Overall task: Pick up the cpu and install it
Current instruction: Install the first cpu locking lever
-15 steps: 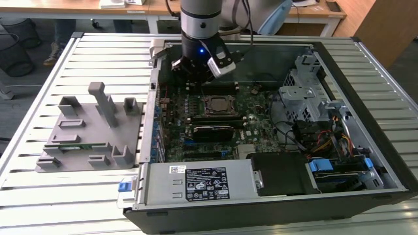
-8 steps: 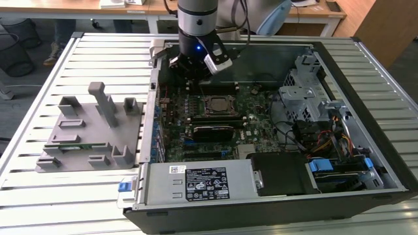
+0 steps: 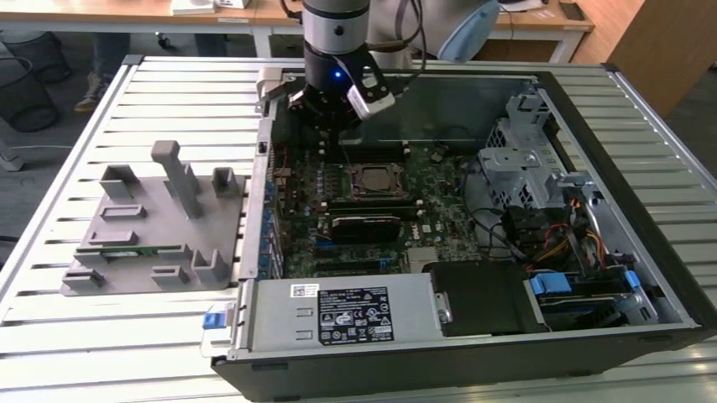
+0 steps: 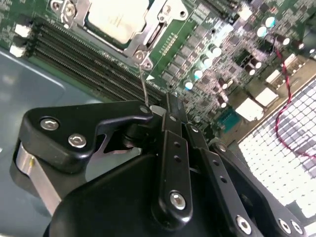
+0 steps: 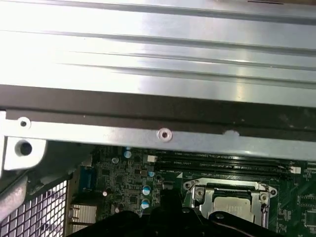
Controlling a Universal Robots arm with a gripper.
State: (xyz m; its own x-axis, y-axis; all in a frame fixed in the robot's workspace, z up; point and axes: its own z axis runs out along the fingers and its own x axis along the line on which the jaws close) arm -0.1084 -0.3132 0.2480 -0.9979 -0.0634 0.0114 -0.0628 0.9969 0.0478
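Chip point(image 3: 370, 180) sits flat in socket point(image 3: 372, 164) on board, centre of open computer case point(image 3: 627, 134). Claw point(image 3: 327, 126) hangs over far side of board; chip lies toward near side from it, slightly right in exterior view. Square chip, no long axis. Claw state: cannot tell.

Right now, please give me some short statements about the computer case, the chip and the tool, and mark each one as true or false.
1. The chip lies in the socket on the green board. True.
2. The tool hangs over the grey fixture. False: in the exterior view it is over the open computer case, beyond the socket.
3. The grey fixture stands outside the case, at the exterior view's left. True.
4. The tool carries the chip. False: the chip sits in the socket, apart from the tool.
5. A long green memory stick lies in the grey fixture. True.
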